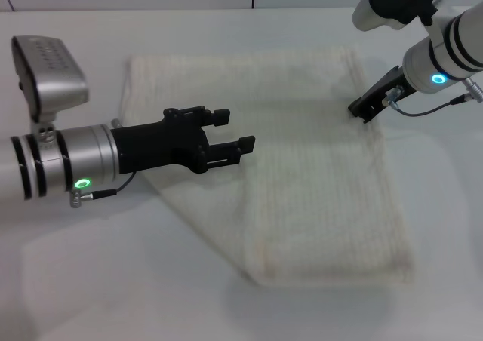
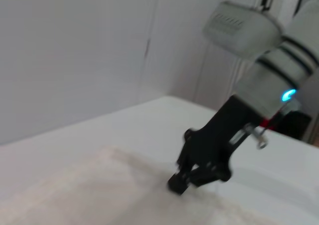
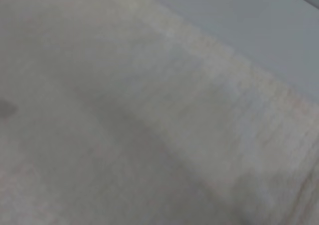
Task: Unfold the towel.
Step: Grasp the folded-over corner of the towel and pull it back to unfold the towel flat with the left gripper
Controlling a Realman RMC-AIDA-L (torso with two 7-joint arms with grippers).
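Here, a cream towel [image 1: 302,167] lying flat on the white counter [image 1: 90,281], ribbed weave, folded, one slanted edge running from near the left arm down to the near corner. Left hand [image 1: 230,141] hovering over the towel's left part, black fingers [image 1: 243,142] spread apart, released, nothing between them. Silver wrist with a green light behind it, reaching in from the left side. Right hand [image 1: 362,109] down at the towel's far right part, tips touching or pressing the cloth just inside the right edge; seen from the left wrist, the same right hand [image 2: 182,182] meeting the towel [image 2: 99,190] with its black tips close together, a blue light glowing on the wrist above. Clenched on a pinch of cloth or merely resting on it: cannot tell. From the right wrist, only the towel [image 3: 149,135] filling the view, its hemmed edge running beside a strip of bare counter [image 3: 249,16].
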